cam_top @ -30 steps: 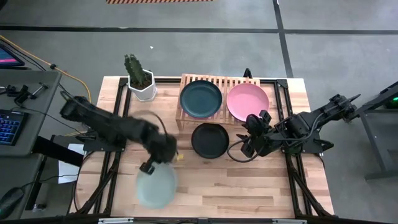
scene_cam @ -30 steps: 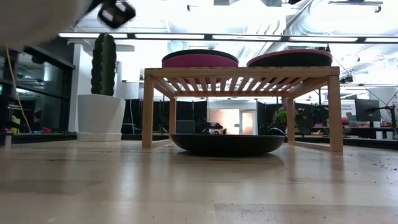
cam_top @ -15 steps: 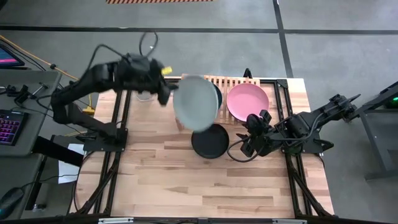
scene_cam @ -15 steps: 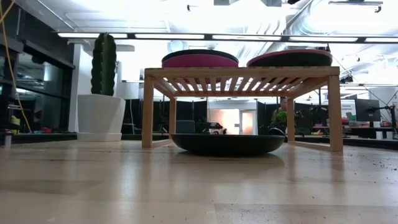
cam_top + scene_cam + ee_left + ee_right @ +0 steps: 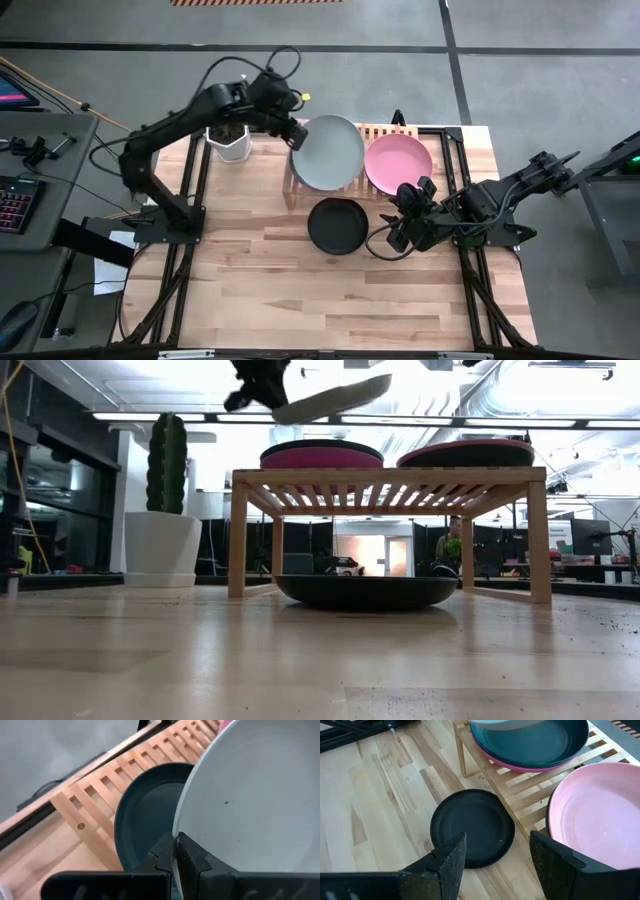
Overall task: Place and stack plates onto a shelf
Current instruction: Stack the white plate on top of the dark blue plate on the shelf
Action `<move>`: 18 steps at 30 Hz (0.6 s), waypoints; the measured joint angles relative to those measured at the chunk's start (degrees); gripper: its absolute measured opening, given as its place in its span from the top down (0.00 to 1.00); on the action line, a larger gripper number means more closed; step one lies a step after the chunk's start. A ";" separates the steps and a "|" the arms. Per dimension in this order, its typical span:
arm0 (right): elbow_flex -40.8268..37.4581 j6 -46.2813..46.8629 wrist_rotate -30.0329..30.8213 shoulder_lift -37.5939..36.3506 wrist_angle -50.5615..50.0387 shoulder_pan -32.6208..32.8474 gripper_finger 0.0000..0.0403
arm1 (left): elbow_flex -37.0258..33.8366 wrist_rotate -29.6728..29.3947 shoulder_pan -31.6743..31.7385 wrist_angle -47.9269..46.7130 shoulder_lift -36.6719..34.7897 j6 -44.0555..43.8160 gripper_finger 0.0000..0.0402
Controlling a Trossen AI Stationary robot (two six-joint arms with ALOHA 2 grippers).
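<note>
My left gripper [image 5: 296, 131] is shut on the pale mint plate [image 5: 328, 153], which it holds in the air above the left half of the light-wood shelf [image 5: 377, 131]. Below it a dark teal plate [image 5: 145, 805] lies on a hot pink plate [image 5: 520, 768] on the slats. A light pink plate [image 5: 398, 163] lies on the shelf's right half. A black plate [image 5: 337, 225] rests on the table in front of the shelf. My right gripper [image 5: 396, 234] is open and empty, just right of the black plate. My left gripper pinches the mint plate's rim [image 5: 176, 837] on the side toward the table's left edge, one finger [image 5: 162, 855] under the plate and one [image 5: 194, 857] over it. The fingers come from the left. The plate is clear of the stack and tilted, its free side higher [image 5: 365, 386].
A white pot with a green cactus [image 5: 228, 135] stands on the table left of the shelf, close to my left arm. Bare wood tabletop [image 5: 300, 290] lies in front of the black plate. Desks and a keyboard stand beyond the table's left edge.
My left gripper has carried the mint plate from low over the table's near left part, up and toward the far edge, to above the shelf's left half. The plate has stayed in the hold and now hangs over the teal plate. My right arm has kept still.
</note>
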 joint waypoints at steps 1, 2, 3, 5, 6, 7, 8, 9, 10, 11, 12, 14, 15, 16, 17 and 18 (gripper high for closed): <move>0.00 0.03 0.00 0.00 0.02 0.00 0.50 | 0.00 0.81 0.29 0.02 0.82 0.16 1.00; 0.00 0.04 0.00 0.00 0.02 0.00 0.50 | 0.00 1.56 0.55 -0.01 1.62 0.37 1.00; 0.00 0.05 0.00 0.00 0.02 0.00 0.50 | 0.00 2.10 0.80 -0.02 2.35 0.72 1.00; 0.00 0.27 0.00 0.00 0.04 0.00 0.50 | 0.00 2.52 1.16 -0.14 3.52 1.32 1.00; 0.00 0.66 0.00 0.00 0.04 0.00 0.50 | 0.00 2.60 1.24 -0.16 3.80 1.38 1.00; 0.00 1.22 -0.02 0.00 0.04 0.00 0.50 | 0.00 2.63 1.50 -0.29 4.02 1.44 1.00; 0.00 1.40 -0.04 0.00 0.04 0.00 0.50 | 0.00 2.64 1.63 -0.34 4.17 1.76 1.00; 0.00 1.46 -0.15 0.00 0.04 0.00 0.50 | 0.00 2.63 1.88 -0.34 4.21 2.13 1.00; 0.00 1.45 -0.26 0.00 0.04 0.00 0.50 | 0.00 2.48 2.05 -0.33 4.22 2.65 1.00; 0.00 1.47 -0.26 0.00 0.04 0.00 0.50 | 0.00 2.33 2.23 -0.29 4.21 3.19 1.00; 0.00 1.49 -0.26 0.00 0.04 0.00 0.50 | 0.00 2.11 2.30 -0.27 4.21 3.62 1.00; 0.00 1.49 -0.28 0.00 0.04 0.00 0.50 | 0.00 1.56 2.58 -0.28 4.21 4.63 1.00; 0.00 1.49 -0.28 0.00 0.04 0.00 0.50 | 0.00 1.30 2.62 -0.31 4.21 5.09 1.00; 0.00 1.49 -0.28 0.00 0.04 0.00 0.50 | 0.00 1.01 2.62 -0.34 4.18 5.59 1.00; 0.00 1.49 -0.28 0.00 0.04 0.00 0.50 | 0.00 0.76 2.62 -0.34 4.18 6.19 1.00; 0.00 1.49 -0.31 0.00 0.04 0.00 0.50 | 0.00 0.62 2.61 -0.34 4.18 6.74 1.00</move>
